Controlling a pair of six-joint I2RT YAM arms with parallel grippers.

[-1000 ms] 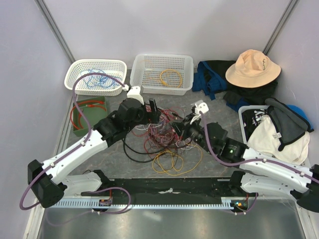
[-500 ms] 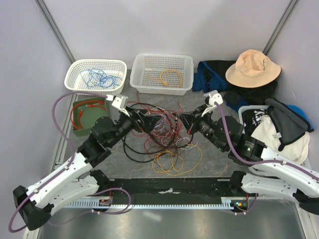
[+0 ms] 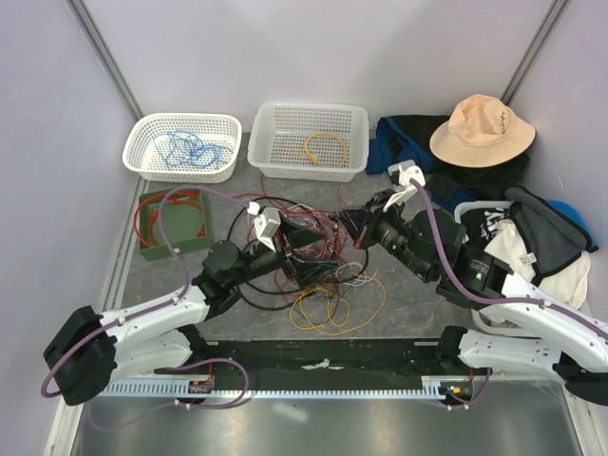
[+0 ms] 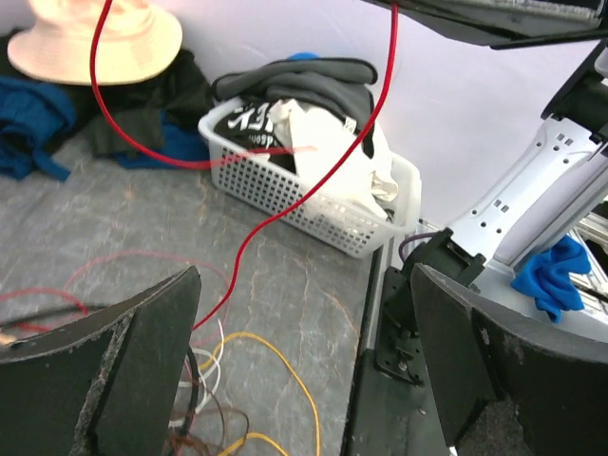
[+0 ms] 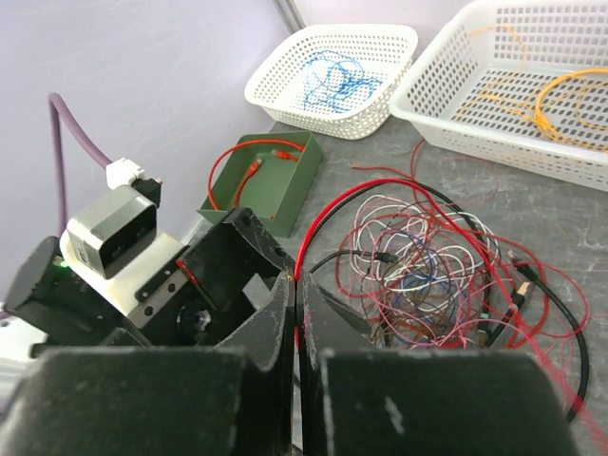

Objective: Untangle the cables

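White mesh basket (image 3: pixel 185 175) at back left, larger white mesh basket (image 3: pixel 304 172) beside it, green tray (image 3: pixel 171 220) at left edge, tan bucket hat (image 3: pixel 482 131) on dark clothes (image 3: pixel 404 142), clothes-filled white basket (image 4: pixel 313 217) at right, grey tabletop (image 3: pixel 408 304).

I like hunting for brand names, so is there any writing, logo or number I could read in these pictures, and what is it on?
No text reads clearly.
Black cloth in the white basket: big white letters, folded and blurred, unreadable.
Tan hat: small dark mark, too small to read.
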